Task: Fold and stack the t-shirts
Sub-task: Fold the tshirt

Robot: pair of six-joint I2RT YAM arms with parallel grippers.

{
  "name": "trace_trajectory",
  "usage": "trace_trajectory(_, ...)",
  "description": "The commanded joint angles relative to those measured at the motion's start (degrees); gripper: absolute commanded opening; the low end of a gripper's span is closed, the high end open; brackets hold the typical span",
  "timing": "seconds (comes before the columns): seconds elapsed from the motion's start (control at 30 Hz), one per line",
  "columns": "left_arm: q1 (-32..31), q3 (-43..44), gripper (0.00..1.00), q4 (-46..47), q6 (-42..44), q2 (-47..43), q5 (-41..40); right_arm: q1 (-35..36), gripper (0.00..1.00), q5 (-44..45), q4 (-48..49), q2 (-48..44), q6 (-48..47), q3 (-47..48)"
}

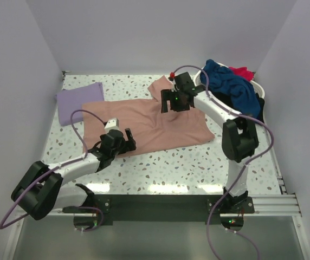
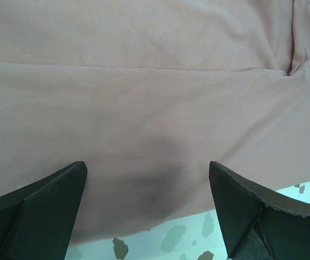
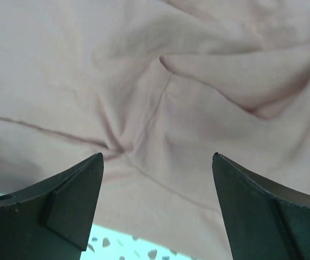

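Top external: left gripper, right gripper fingers apart, empty; we risk folding bunched pink t-shirt crooked.

Both arms reach forward and low, left pincer and right pincer each spread wide.

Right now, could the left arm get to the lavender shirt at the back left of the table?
Probably yes. The lavender shirt lies flat on that arm's side with nothing on top, and the left gripper hangs open over the pink shirt right beside it.
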Motion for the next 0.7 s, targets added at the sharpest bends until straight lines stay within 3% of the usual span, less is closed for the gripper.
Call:
trace_trajectory(0.0,-0.18,1.50,1.00,-6.27,1.50,-4.78,-4.56,-1.47,0.85,1.56,4.40,-10.91,-0.30,-6.26)
trace_trajectory(0.27,3.76,1.16,1.00,-5.58,5.19,-4.09,-5.98,-8.94,0.86,-1.25,9.49,-21.38,1.20,-26.03)
trace_trajectory(0.67,8.08,-1.57,1.00,1.55,6.95,0.05,0.53,-16.06,0.86,1.21,9.77,-19.19,-0.47,-35.89)
